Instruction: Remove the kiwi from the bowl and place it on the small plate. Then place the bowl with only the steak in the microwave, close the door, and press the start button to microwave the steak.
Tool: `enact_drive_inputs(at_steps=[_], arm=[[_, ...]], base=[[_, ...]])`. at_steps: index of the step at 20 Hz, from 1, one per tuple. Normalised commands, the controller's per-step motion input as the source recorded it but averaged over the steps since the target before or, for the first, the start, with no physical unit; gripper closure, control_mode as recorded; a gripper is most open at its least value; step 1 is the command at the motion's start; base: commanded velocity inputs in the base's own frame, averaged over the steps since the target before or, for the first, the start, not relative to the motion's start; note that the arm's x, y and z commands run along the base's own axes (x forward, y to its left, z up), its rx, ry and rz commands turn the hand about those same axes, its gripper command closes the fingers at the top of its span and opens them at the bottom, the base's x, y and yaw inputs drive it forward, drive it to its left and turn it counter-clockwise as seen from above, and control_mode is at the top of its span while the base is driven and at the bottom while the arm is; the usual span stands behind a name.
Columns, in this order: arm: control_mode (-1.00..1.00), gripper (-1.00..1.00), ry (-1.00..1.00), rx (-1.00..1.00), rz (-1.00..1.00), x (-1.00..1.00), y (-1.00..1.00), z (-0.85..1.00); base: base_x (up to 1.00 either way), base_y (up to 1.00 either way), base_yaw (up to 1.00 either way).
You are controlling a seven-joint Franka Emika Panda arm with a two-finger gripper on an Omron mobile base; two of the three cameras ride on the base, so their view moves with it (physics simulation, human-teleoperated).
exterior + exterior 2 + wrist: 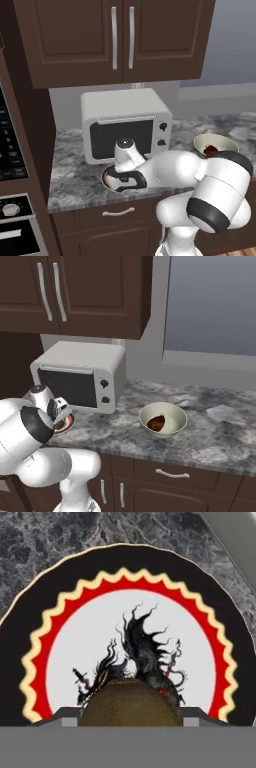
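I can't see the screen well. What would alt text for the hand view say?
A brown kiwi sits between the claw's two tips, just above a small plate with a black rim, a red and cream zigzag ring and a black dragon-like drawing on white. Grey marbled counter shows beyond the plate.

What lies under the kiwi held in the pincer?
Under the kiwi is the small plate: white centre, black dragon pattern. The kiwi covers the plate's near part.

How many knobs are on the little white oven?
2. Both sit on the right side of the white oven front: the upper knob above the lower knob, beside its dark window. None seems hidden.
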Motion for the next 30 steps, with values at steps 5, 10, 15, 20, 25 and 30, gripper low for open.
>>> enact_drive_inputs(at_steps=[5,10,15,20,25,30], arm=[[-1.00,-1.00,-0.10,0.01,0.00,-0.14,-0.05,0.37],[-1.00,-1.00,-0.20,0.02,0.00,-0.34,-0.04,0.83],[-1.00,-1.00,-0.21,0.00,-0.01,-0.46,-0.09,0.94],[-1.00,-1.00,-0.07,0.24,-0.30,-0.44,-0.71,0.73],[-1.00,-1.00,0.00,0.49,-0.35,-0.11,-1.00,0.66],[-1.00,-1.00,0.00,0.47,-0.35,-0.13,-1.00,0.72]], base=[[0.00,0.00,0.00],[0.00,0.00,0.00],[0.00,0.00,0.00],[0.00,0.00,0.00],[0.00,0.00,0.00],[0.00,0.00,0.00]])
